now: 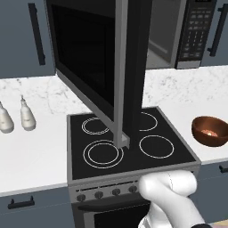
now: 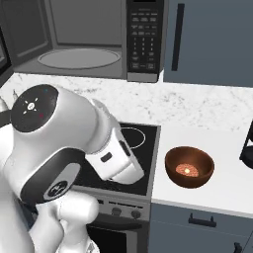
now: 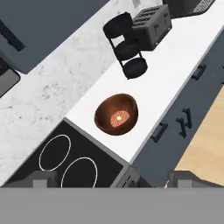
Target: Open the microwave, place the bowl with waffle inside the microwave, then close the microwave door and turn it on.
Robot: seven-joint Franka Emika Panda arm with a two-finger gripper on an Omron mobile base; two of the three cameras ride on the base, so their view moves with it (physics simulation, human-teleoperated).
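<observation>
The gripper (image 3: pixel 107 179) hung open and empty above the stove's (image 3: pixel 65 162) edge. The bowl (image 3: pixel 116 114), with the waffle (image 3: pixel 119 117) inside, sat on the counter (image 3: pixel 175 57) just beside the stove, well apart from the fingertips. The microwave (image 2: pixel 89 39) stood with its door (image 1: pixel 95 67) swung open.

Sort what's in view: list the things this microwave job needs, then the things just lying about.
For the job:
microwave, its cavity open
microwave door, swung wide over the stove
bowl on the counter right of the stove
waffle inside the bowl

Lying about:
stove
toaster
black stand beside the toaster
two white bottles on the left counter
</observation>
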